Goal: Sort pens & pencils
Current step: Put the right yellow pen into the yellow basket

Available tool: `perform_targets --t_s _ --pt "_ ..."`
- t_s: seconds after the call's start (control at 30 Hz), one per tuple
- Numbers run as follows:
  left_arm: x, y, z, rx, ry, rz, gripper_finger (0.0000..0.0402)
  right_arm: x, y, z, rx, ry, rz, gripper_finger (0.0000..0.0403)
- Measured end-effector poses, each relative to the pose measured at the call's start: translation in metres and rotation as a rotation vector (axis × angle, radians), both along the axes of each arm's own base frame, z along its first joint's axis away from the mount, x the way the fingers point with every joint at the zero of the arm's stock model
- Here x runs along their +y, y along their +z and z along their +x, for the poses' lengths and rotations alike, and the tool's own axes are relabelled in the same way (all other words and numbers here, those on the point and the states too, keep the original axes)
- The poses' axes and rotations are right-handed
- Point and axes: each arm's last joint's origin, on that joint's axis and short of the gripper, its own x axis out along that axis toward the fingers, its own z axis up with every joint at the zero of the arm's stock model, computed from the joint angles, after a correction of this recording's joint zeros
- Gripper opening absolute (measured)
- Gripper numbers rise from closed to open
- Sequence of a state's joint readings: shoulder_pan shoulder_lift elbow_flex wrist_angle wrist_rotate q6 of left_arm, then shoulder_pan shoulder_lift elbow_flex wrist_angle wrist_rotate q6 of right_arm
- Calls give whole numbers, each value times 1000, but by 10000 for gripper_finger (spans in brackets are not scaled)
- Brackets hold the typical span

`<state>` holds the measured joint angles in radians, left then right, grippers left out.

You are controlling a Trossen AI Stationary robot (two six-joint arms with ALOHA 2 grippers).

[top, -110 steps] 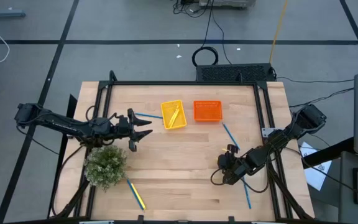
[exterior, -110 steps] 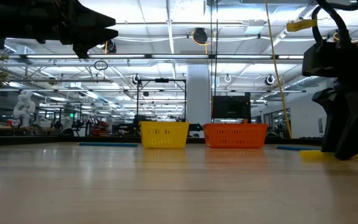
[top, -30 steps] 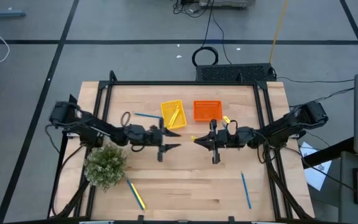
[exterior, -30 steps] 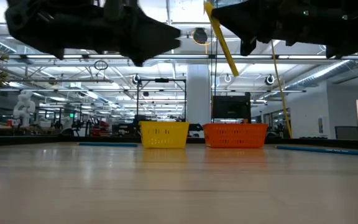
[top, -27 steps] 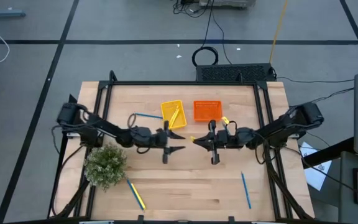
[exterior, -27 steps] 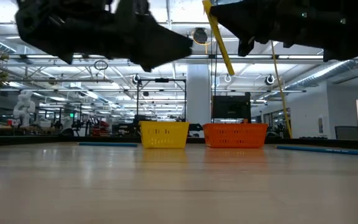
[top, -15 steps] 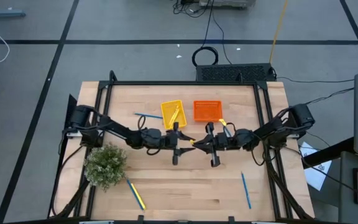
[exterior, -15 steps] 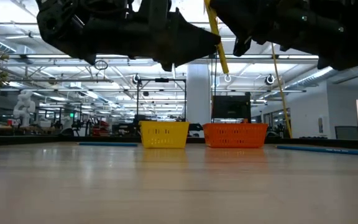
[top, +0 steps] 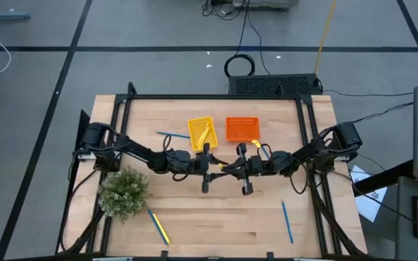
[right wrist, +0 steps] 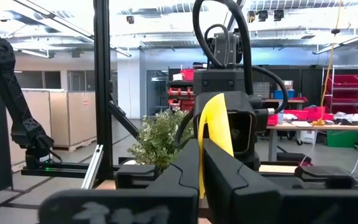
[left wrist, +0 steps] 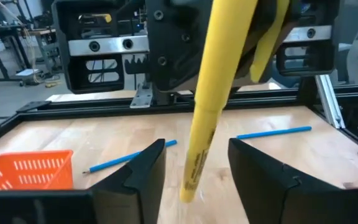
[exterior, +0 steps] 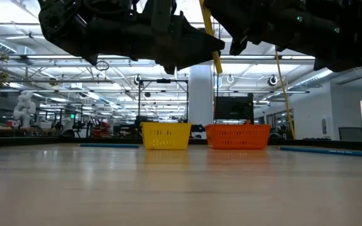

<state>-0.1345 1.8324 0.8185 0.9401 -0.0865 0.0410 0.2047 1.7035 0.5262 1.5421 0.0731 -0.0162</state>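
High view: both arms meet above the middle of the wooden table (top: 194, 217). The left gripper (top: 212, 170) reaches in from 9 o'clock, its fingers spread apart, and the right gripper (top: 238, 170) reaches in from 3 o'clock, clamped on a yellow pencil (top: 227, 167) that spans the gap between them. Toward 12 o'clock stand a yellow basket (top: 202, 133), with a pencil inside, and just beside it an orange basket (top: 242, 129). One blue pen (top: 169, 135) lies at the yellow basket's 9 o'clock side; another pen (top: 287, 222) lies toward 4 o'clock. A pencil and pen pair (top: 158, 226) lies toward 7 o'clock, near a green plant (top: 123, 192).

Low view: both grippers hang well above the tabletop. The held pencil (exterior: 208, 36) slants downward between them. The yellow basket (exterior: 166, 135) and orange basket (exterior: 237, 136) stand side by side at the far edge, with a pen (exterior: 322, 150) lying flat toward 3 o'clock.

Left wrist view: the left gripper's own fingers (left wrist: 142, 174) stand wide apart on either side of the pencil (left wrist: 213, 102), not touching it. The right gripper behind holds the pencil's upper end. Two pens (left wrist: 272, 131) and the orange basket (left wrist: 23, 170) rest on the table beyond.

Right wrist view: the right gripper's fingers (right wrist: 185, 180) are closed together on the pencil (right wrist: 213, 134), with the left gripper and the plant (right wrist: 163, 140) facing it.
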Motion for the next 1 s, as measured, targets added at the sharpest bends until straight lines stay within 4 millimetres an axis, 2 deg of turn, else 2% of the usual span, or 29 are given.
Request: perform_targets --t_s 0.1,0.23,0.27,0.5,0.6,0.77,1.0 --pt "0 0 0 2 12 1 132 0 -1 0 6 0 -1 0" --pt "0 0 0 -2 13 13 42 0 0 0 5 -3 1 0" --pt "0 0 0 -2 17 11 30 0 0 0 5 -3 3 0" --pt "1 0 0 0 24 10 33 0 -1 0 8 -2 21 2" --pt "2 5 -3 26 27 17 33 0 -1 0 17 5 41 17" --pt "4 16 -16 104 71 51 33 -1 -1 1 62 -11 50 84" --pt "9 31 -49 39 143 51 33 -5 0 -14 120 -69 52 201"
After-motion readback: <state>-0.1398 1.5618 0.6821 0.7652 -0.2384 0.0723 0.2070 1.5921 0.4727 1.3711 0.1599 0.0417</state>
